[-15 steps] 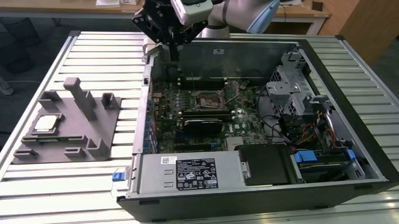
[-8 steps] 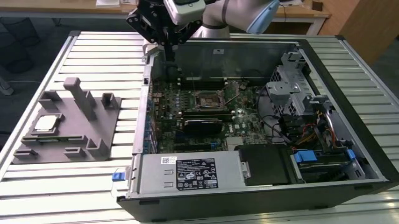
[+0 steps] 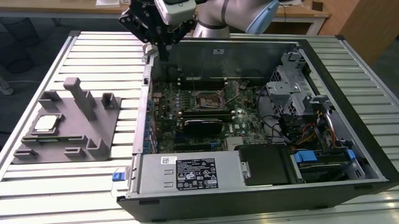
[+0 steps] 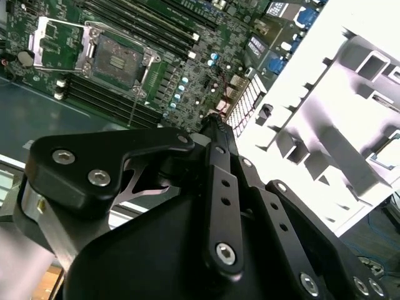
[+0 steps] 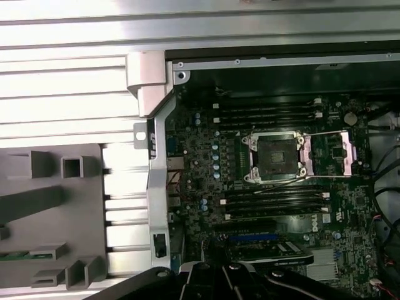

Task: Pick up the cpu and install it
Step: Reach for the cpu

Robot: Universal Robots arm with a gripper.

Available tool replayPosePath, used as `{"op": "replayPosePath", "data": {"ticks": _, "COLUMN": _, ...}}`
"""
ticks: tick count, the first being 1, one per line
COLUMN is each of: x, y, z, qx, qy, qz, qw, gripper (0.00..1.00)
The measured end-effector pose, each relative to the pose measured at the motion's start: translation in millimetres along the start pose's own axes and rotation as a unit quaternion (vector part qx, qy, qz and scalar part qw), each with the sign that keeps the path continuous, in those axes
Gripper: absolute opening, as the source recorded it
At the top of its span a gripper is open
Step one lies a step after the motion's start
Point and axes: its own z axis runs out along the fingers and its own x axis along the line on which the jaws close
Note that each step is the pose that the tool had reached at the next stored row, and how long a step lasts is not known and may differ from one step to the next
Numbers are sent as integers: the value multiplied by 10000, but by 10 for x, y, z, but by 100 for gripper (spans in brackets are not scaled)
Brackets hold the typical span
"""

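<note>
Hand (image 3: 164, 54) clenched, empty, over rim of one open computer case (image 3: 249, 198). One cpu (image 3: 46, 122), flat silvery square, well away on grey fixture (image 3: 95, 136).

Fixture (image 3: 68, 126) and open case (image 3: 262, 58) side by side on my counter (image 3: 74, 186).
The cpu (image 3: 46, 122) lies on the fixture, to the exterior view's left of the case; my tool (image 3: 163, 55) hangs over a case corner.

A pale, slatted metal worktop (image 3: 93, 56) carries two things. A grey fixture (image 3: 93, 130) with upright posts lies toward the exterior view's left. Just beside it, toward the right, an open black computer case (image 3: 262, 204) lies on its side, motherboard facing up.
</note>
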Motion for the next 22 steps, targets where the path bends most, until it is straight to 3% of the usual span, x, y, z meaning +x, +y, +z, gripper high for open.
{"op": "replayPosePath", "data": {"ticks": 22, "x": 347, "y": -26, "z": -10, "qx": -2, "qy": -18, "qz": -1, "qw": 10000, "gripper": 11}}
